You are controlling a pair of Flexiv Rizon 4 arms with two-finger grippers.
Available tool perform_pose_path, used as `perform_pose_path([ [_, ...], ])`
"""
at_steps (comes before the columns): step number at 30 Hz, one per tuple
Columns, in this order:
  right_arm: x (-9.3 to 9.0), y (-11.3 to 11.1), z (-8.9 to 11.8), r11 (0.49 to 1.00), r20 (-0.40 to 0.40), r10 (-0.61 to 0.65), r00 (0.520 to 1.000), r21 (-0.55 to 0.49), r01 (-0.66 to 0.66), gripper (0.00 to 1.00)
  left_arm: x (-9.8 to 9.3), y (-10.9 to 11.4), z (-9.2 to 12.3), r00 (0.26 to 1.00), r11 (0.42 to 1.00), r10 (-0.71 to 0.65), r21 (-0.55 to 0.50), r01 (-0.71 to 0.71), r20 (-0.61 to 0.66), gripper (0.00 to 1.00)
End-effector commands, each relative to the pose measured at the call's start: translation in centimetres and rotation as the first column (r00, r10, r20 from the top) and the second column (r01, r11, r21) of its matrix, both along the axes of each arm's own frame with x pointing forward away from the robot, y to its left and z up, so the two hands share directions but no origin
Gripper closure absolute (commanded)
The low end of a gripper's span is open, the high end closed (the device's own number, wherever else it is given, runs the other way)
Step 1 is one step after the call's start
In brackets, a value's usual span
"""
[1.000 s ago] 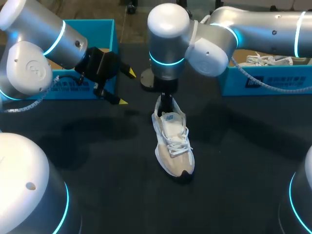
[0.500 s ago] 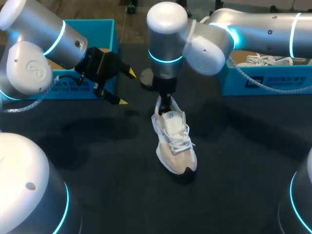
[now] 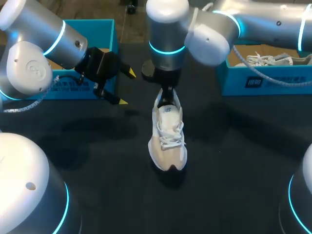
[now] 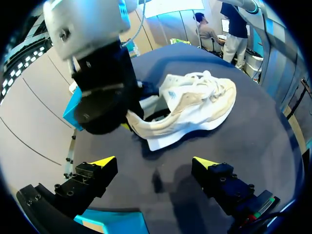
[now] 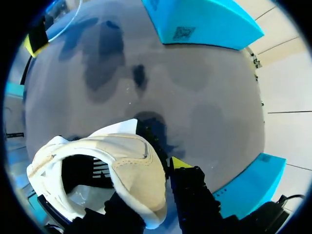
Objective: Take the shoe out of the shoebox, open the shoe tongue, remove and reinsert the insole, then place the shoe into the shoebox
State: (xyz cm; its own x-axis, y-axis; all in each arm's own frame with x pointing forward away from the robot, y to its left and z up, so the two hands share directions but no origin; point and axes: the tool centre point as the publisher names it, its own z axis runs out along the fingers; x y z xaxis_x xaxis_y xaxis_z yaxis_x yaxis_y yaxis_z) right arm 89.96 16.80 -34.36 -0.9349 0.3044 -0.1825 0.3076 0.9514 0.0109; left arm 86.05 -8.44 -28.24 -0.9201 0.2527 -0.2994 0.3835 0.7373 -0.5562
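A white and beige shoe (image 3: 167,139) sits mid-table, toe toward the front edge. My right gripper (image 3: 167,96) comes straight down onto its heel and is shut on the heel collar. In the right wrist view one finger is inside the shoe (image 5: 129,168) and the yellow-tipped finger (image 5: 178,164) is outside, with the right gripper (image 5: 148,180) pinching the beige collar. My left gripper (image 3: 126,87) hangs open to the left of the shoe, apart from it. In the left wrist view the shoe (image 4: 195,105) lies ahead of the left gripper (image 4: 153,163), with nothing between its fingers.
A blue shoebox (image 3: 83,90) stands at the back left behind my left arm. Another blue shoebox (image 3: 263,80) at the back right holds a second white shoe (image 3: 268,59). Dark table surface surrounds the shoe.
My right gripper has closed on the heel. The shoe's toe has swung left and the shoe now points straighter toward the front edge. The left arm has not moved.
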Motion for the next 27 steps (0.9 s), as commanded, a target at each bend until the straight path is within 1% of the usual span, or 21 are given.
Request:
perform_pose_path([
  [1,-1.3,-0.5,4.8,1.000,0.017,-0.005,1.000,-0.027,0.005,1.00,-0.1,0.1,0.0,1.000,1.000,0.000,0.001,0.000,0.002,0.00],
  [3,-1.3,-0.5,6.5,0.999,0.031,-0.007,0.999,-0.042,0.008,1.00,-0.1,0.1,0.0,1.000,1.000,0.000,0.001,0.000,0.002,0.00],
  [4,-1.3,-0.5,7.9,0.999,0.044,-0.010,0.999,-0.051,0.012,1.00,-0.1,0.1,0.0,1.000,1.000,0.000,0.001,0.000,0.002,0.00],
  [5,-1.4,-0.5,8.7,0.999,0.053,-0.010,0.999,-0.053,0.013,1.00,-0.1,0.1,0.0,1.000,1.000,0.000,0.001,0.000,0.002,0.00],
  [8,-1.4,-0.8,11.0,0.999,0.070,-0.013,0.997,-0.052,0.016,1.00,-0.1,0.1,0.0,1.000,1.000,0.000,0.001,0.000,0.002,0.00],
  [9,-1.5,-0.9,11.4,0.998,0.073,-0.013,0.997,-0.056,0.018,1.00,-0.1,0.1,0.0,1.000,1.000,0.000,0.001,0.000,0.002,0.00],
  [11,-1.5,-1.1,12.8,0.997,0.064,-0.013,0.998,-0.078,0.018,1.00,-0.1,0.1,0.0,1.000,1.000,0.000,0.001,0.000,0.002,0.00],
  [13,-1.4,-1.2,13.7,0.997,0.044,-0.003,0.999,-0.082,0.007,1.00,-0.1,0.1,0.0,1.000,1.000,0.000,0.001,0.000,0.002,0.00],
  [20,-1.0,-1.5,16.8,0.996,0.013,0.018,1.000,-0.087,-0.016,1.00,-0.1,0.1,0.0,1.000,1.000,0.000,0.001,0.000,0.002,0.00],
  [22,-1.0,-1.5,17.6,0.996,-0.017,0.010,1.000,-0.091,-0.011,1.00,-0.1,0.1,0.0,1.000,1.000,0.000,0.001,0.000,0.002,0.00],
  [24,-1.0,-1.4,18.0,0.995,-0.051,-0.013,0.999,-0.097,0.008,1.00,-0.1,0.1,0.0,1.000,1.000,0.000,0.001,0.000,0.002,0.00],
  [27,-1.0,-1.4,18.0,0.995,-0.051,-0.013,0.999,-0.097,0.008,1.00,-0.1,0.1,0.0,1.000,1.000,0.000,0.001,0.000,0.002,0.00],
])
